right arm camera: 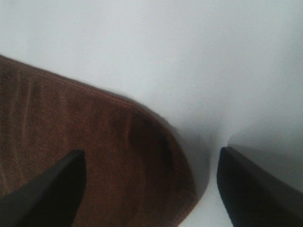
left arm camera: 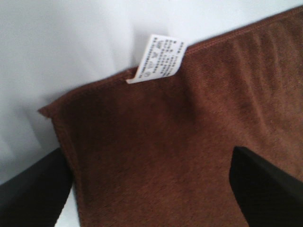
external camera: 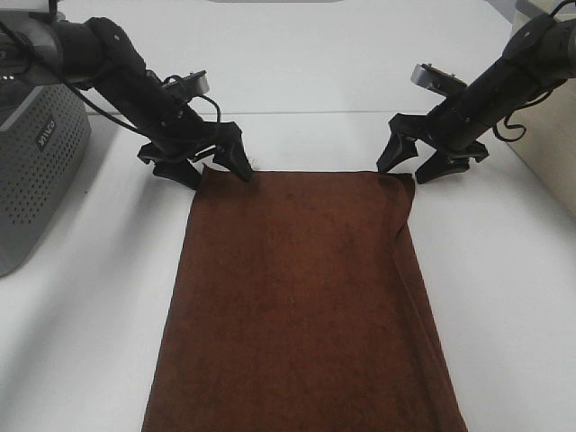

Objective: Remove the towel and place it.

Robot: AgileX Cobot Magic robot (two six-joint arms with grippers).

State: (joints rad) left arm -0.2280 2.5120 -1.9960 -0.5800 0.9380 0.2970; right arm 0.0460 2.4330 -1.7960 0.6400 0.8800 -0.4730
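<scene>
Left fingers (external camera: 236, 160) and right fingers (external camera: 393, 157), open, straddle corners of the flat reddish-brown towel (external camera: 297, 297).

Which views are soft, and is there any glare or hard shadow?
Exterior high: even, diffuse light and no glare; the towel reads dark with little texture. Left wrist: weave fairly sharp, but the white tag has print too blurred to read. Right wrist: softest view, with a soft shadow beside the towel corner on the table.
</scene>
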